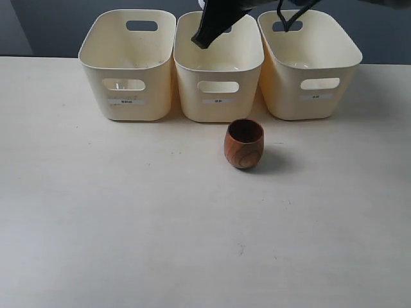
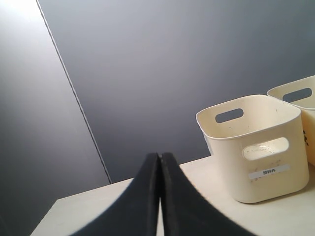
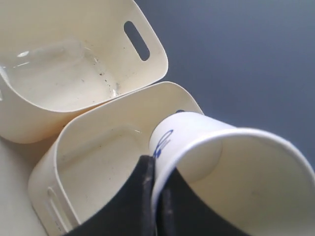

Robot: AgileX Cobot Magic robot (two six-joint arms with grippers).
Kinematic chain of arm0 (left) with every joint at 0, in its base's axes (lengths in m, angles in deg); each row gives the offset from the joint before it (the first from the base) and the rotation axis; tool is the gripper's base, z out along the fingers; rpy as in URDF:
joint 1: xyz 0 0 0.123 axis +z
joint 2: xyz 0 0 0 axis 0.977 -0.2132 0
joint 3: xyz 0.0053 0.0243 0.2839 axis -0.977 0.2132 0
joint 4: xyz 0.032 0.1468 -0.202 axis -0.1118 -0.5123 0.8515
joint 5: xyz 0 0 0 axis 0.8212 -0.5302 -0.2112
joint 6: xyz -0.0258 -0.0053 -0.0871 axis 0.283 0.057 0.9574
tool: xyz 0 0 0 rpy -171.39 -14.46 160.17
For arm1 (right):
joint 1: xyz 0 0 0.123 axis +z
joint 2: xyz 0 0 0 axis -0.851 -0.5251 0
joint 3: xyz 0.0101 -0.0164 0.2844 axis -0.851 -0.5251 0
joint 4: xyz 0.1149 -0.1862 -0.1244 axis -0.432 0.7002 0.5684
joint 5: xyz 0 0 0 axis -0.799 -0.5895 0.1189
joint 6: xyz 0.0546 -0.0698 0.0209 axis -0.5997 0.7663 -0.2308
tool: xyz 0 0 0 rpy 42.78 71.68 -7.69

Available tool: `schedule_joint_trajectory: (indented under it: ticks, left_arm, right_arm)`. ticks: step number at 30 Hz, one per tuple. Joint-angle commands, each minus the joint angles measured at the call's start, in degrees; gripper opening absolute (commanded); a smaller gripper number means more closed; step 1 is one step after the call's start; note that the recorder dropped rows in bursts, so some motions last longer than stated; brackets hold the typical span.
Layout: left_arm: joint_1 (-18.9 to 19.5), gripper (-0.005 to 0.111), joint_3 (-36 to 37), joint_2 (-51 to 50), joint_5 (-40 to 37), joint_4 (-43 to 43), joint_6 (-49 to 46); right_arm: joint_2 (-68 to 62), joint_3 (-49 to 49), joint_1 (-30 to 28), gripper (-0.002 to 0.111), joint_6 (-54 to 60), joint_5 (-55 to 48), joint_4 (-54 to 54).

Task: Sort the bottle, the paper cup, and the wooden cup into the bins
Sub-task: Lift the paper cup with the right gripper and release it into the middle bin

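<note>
The reddish-brown wooden cup (image 1: 244, 144) stands upright on the table in front of the middle bin (image 1: 218, 96). My right gripper (image 1: 204, 38) hangs over that bin. In the right wrist view this gripper (image 3: 156, 164) is shut on the rim wall of the white paper cup (image 3: 231, 172), which tilts above the bin's inside (image 3: 98, 167). A clear bottle (image 3: 47, 56) lies on the floor of the neighbouring bin (image 3: 147, 73). My left gripper (image 2: 160, 156) is shut on nothing, high over the table and well short of the left bin (image 2: 256, 147). It is out of the exterior view.
The three cream bins, including the left bin (image 1: 128, 64) and the right bin (image 1: 308, 64), stand side by side along the table's far edge before a dark wall. The pale tabletop (image 1: 128, 224) stretches in front of them.
</note>
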Motion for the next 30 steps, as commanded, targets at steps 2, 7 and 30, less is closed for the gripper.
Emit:
schedule_joint_trajectory:
  ticks: [2,7,30]
  left_arm:
    - [-0.08,0.0,0.1,0.13,0.14,-0.02,0.01]
    - [-0.08,0.0,0.1,0.13,0.14,-0.02,0.01]
    - [-0.08,0.0,0.1,0.13,0.14,-0.02,0.13]
  right_arm:
    - [-2.74,-0.4,-2.47,-0.001,-0.97,4.47,-2.18]
    - [-5.45,-0.4,-4.71,-0.001,-1.1,6.98,-6.96]
    - [-10.98,-0.13,-5.26,-0.001,-1.32,14.46,-6.85]
